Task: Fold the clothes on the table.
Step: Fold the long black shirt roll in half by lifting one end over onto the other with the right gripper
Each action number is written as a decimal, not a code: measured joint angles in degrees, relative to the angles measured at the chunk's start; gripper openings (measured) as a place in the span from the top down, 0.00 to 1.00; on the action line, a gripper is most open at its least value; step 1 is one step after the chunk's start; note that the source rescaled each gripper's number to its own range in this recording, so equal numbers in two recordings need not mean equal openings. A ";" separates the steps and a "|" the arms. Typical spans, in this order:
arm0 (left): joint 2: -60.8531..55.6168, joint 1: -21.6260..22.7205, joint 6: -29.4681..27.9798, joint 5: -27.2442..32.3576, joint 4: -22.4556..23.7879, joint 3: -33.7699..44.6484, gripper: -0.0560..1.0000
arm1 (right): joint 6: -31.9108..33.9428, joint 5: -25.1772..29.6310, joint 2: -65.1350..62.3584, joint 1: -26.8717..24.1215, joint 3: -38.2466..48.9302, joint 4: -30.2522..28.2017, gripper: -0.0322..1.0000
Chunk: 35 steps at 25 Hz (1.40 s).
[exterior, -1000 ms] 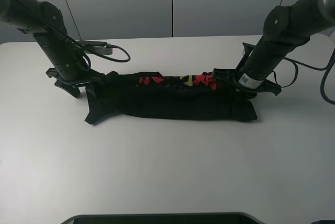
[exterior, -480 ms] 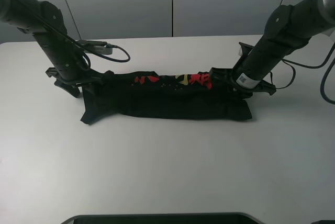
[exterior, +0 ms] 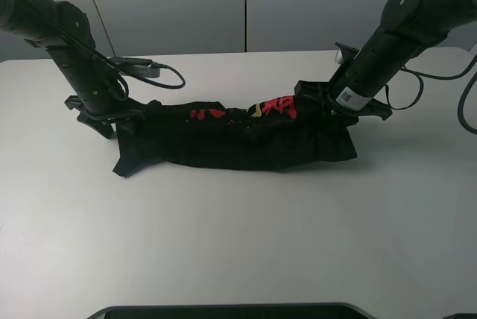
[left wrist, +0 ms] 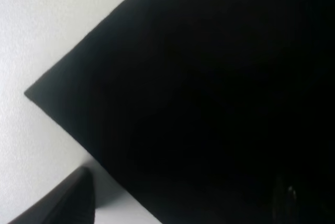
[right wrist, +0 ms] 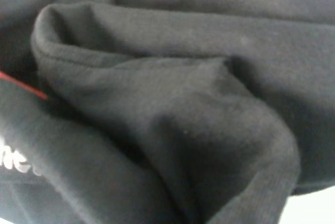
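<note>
"On the desk [exterior: 238, 259], your shirt [exterior: 238, 144] lies as a long black band across the middle, with red print showing along its far edge."

"And my tools?"

"Your right tool [exterior: 313, 99] is clamped on the shirt's right end. The far corner there is bunched and raised, and the near edge is lifted a little off the desk too. Your left tool [exterior: 104, 118] sits at the left end with its jaws apart, gripping nothing that I can see. Its wrist view shows a cloth corner lying flat."

"How will it handle?"

"I'd judge it light, soft and limp. It won't hold a shape, so whatever you lift sags and drags the rest, and the layers can slide on each other. It isn't fragile, so you can pinch firmly."

"Where do you want me to take it?"

"At the ends, near a corner or hem, through all the layers at once. Pinch only one layer and you peel the fold open."
</note>
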 joint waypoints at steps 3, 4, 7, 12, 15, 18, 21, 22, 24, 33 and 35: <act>0.00 0.00 0.11 0.00 0.00 0.00 0.09 | -0.58 2.24 -0.30 0.00 -2.09 0.12 0.84; 0.00 0.00 0.11 0.00 0.00 0.00 0.09 | -0.63 2.90 -0.30 0.00 -2.56 0.24 0.84; 0.00 0.00 0.11 0.00 0.00 0.00 0.09 | -1.82 6.38 -0.30 0.07 -4.57 0.70 0.85; 0.00 0.00 0.11 0.00 0.00 0.00 0.09 | -4.98 15.63 -0.30 0.07 -8.61 1.88 0.85; 0.00 0.00 0.11 0.00 0.00 0.00 0.09 | -8.22 21.27 -0.30 0.07 -10.33 5.89 0.85; 0.00 0.00 0.11 0.00 0.00 0.00 0.09 | -11.25 23.13 -0.30 0.07 -10.99 12.00 0.85; 0.00 0.00 0.11 0.00 0.00 0.00 0.09 | -14.55 22.61 -0.30 0.07 -11.08 18.71 0.85; 0.00 0.00 0.11 0.00 0.00 0.00 0.09 | -15.15 22.24 -0.30 0.13 -11.08 20.20 0.85; 0.00 0.00 0.11 0.00 0.00 0.00 0.09 | -15.83 21.42 -0.30 0.22 -11.08 22.82 0.85; 0.00 0.00 -0.01 0.00 -0.33 0.00 0.09 | -16.17 15.04 2.96 5.12 -11.08 28.68 0.85; 0.00 0.00 -0.01 0.00 -0.41 0.00 0.09 | -16.44 12.49 4.28 7.43 -11.08 30.94 0.85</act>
